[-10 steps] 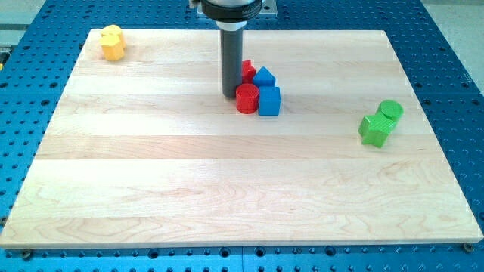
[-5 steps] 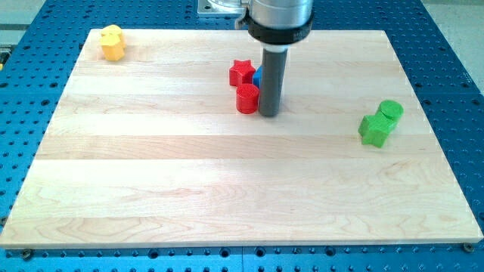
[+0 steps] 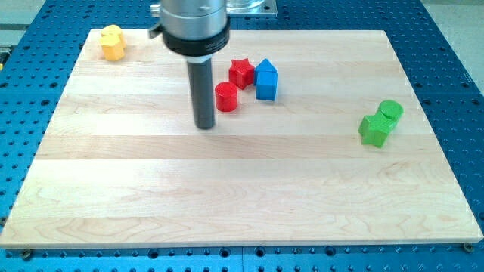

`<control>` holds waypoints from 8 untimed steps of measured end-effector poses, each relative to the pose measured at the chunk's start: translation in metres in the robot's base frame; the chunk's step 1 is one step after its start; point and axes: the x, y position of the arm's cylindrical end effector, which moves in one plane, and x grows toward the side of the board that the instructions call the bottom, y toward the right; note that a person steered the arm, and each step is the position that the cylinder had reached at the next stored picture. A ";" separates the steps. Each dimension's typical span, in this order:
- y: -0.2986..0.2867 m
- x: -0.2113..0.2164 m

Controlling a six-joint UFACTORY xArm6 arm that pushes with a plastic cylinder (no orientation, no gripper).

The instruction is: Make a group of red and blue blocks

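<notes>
The near half of the wooden desk (image 3: 227,204) carries no blocks. At the right edge of the desk, a green star (image 3: 373,130) is seen with a green cylinder (image 3: 390,111) touching it on its far right side — both lie well apart from the other blocks.

My tip (image 3: 205,126) is planted on the desk left of centre, at the lower end of the dark rod. No gripper is fitted to this arm, so no open or closed state applies. The tip is located just left of and slightly nearer than the red cylinder (image 3: 225,97); a narrow strip of desk is visible between rod and cylinder, so they stand apart.

Farther back and to the right of the red cylinder, a red star block (image 3: 241,72) is found, close to the cylinder; contact between them cannot be confirmed. Directly right of the star, blue blocks (image 3: 265,80) are seen — a pointed blue shape behind a blue cube, though the two cannot be clearly separated. The blue blocks stand just beside the star, near or at contact.

In the far left corner of the desk, yellow blocks (image 3: 112,42) are located, well apart from everything else; their shapes cannot be made out.
</notes>
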 end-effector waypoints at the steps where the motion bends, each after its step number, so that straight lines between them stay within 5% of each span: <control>1: -0.035 -0.001; 5: -0.005 -0.021; 6: 0.064 -0.035; 7: 0.061 -0.044; 8: 0.036 -0.009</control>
